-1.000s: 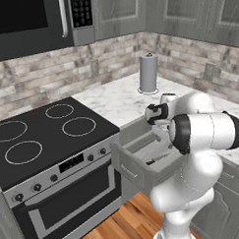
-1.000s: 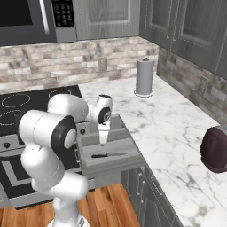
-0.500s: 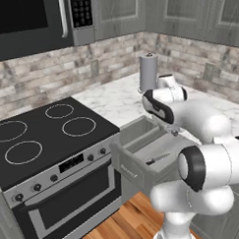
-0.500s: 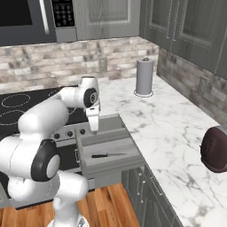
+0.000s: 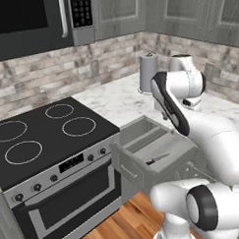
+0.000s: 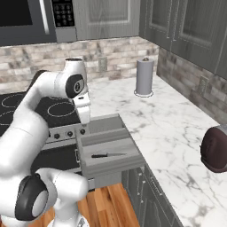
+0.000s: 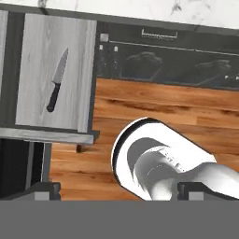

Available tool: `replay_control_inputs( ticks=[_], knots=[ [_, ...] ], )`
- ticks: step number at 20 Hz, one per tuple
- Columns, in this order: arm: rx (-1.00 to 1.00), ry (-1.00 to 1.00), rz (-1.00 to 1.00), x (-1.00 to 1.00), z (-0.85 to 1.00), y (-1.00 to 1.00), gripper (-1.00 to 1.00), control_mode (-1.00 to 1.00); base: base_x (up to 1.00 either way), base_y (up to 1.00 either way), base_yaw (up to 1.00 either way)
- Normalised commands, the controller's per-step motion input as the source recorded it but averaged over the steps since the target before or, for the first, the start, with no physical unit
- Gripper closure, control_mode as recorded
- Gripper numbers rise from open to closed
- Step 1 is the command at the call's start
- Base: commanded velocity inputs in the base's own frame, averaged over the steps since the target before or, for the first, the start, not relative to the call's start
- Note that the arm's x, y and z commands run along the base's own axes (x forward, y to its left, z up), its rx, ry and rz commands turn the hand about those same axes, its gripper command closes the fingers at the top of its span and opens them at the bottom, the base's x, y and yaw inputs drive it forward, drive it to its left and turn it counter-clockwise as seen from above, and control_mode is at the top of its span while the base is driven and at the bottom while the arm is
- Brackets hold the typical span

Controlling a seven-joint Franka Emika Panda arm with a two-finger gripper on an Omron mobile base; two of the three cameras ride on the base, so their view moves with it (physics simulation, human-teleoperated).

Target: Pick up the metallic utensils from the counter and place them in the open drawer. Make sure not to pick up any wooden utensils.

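Black-handled knife (image 7: 57,82) lies inside the open drawer (image 6: 116,161). Pincer (image 7: 119,196) stands spread wide, holding nothing. Next, probably swing toward the marble table (image 6: 168,128) for the silver spoon; avoid wooden spoons.

Table (image 6: 177,128): white marble look, grey veining, smooth, slight sheen. Drawer (image 6: 104,166) just below tool (image 6: 84,116): matt grey painted front, pale grey wood-grain floor inside. Knife (image 7: 57,81) on drawer floor: matt black handle, silver-grey metal blade. Floor (image 7: 154,105) below: warm brown wood planks, glossy. Stove (image 5: 48,132) beside drawer: smooth black glass top, glossy dark oven door. Paper-towel roll (image 6: 144,76) beyond tool: pale grey, matt. Backsplash (image 5: 41,78): rough-looking stone brick. Robot arm (image 6: 44,95): glossy white plastic shell.
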Motion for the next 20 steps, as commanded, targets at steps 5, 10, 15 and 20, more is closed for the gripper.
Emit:
replay_control_inputs(
  ticks=[5, 10, 15, 20],
  knots=[
    [-0.13, 0.0, 0.45, -1.0, 0.86, -0.09, -1.0, -1.0, 0.0, 0.0, 0.0],
    [-0.13, 0.0, 0.36, -1.0, 0.35, 0.29, -1.0, -1.0, 0.0, 0.0, 0.0],
    [0.1, -0.09, 0.13, -0.84, -0.27, 0.11, -1.0, -1.0, 0.0, 0.0, 0.0],
    [0.2, -0.01, 0.01, -0.03, -0.37, -0.38, -1.0, -1.0, 0.0, 0.0, 0.0]
  ],
)
